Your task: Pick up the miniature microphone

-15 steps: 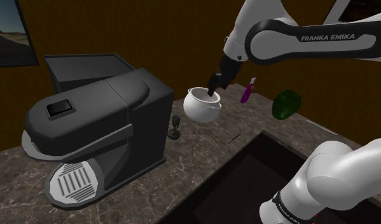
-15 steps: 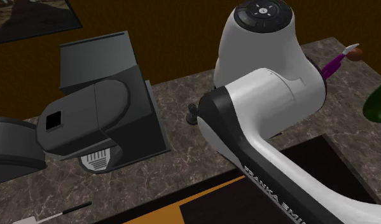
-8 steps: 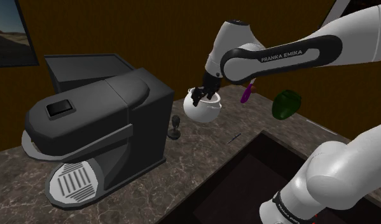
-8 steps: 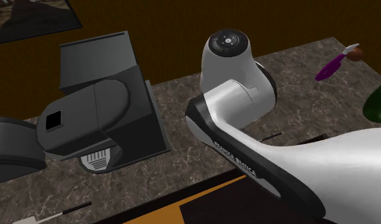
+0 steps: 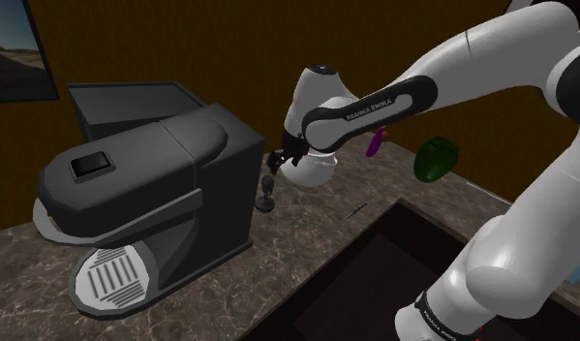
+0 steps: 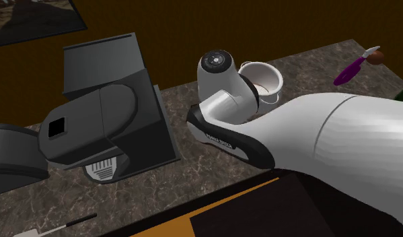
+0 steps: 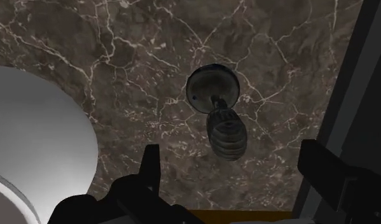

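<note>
white pot (image 7: 36, 146), coffee machine (image 7: 357, 95) flank microphone (image 7: 224, 127)

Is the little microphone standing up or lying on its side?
Upright: the microphone stands on its round base on the marbled counter beside the dark coffee machine, head above the base.

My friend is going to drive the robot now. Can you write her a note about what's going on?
The gripper: jaws open, holding nothing, hovering above the miniature microphone.
Microphone: standing on the marbled counter between the dark coffee machine and the white pot.
Done: gripper lined up over it.
Left: lower, close the jaws, lift.
</note>
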You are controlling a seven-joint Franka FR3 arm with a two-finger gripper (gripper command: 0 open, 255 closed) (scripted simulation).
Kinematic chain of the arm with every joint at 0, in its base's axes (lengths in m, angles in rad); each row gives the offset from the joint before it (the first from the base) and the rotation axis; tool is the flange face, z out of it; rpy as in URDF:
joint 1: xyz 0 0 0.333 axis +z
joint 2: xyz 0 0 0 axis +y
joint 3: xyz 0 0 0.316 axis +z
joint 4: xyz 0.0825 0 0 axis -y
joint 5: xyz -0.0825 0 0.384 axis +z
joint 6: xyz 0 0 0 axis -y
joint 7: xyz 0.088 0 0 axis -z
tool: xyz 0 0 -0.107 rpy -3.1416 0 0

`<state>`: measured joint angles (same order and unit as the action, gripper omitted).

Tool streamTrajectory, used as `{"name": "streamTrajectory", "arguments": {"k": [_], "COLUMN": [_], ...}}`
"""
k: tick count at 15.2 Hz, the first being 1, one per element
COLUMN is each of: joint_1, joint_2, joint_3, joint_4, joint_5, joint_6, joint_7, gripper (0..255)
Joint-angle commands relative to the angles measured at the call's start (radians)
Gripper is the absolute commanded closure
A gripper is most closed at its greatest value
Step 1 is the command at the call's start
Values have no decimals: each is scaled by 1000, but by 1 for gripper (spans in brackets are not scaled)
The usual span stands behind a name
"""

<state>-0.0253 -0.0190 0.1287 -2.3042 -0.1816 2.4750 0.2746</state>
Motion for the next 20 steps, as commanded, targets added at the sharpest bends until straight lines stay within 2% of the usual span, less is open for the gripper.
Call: {"name": "streamTrajectory", "arguments": {"k": [1, 4, 14, 15, 20], "joint_1": [0, 6, 15, 15, 16], "joint_2": [75, 192, 268, 266, 266], "joint_3": [1, -3, -20, -20, -20], "joint_4": [33, 97, 83, 81, 81], "joint_5": [-20, -53, -100, -99, -99], "joint_6": [41, 91, 179, 179, 179], "joint_7": [27, 66, 108, 108, 109], "gripper": [0, 0, 0, 255, 255]}}
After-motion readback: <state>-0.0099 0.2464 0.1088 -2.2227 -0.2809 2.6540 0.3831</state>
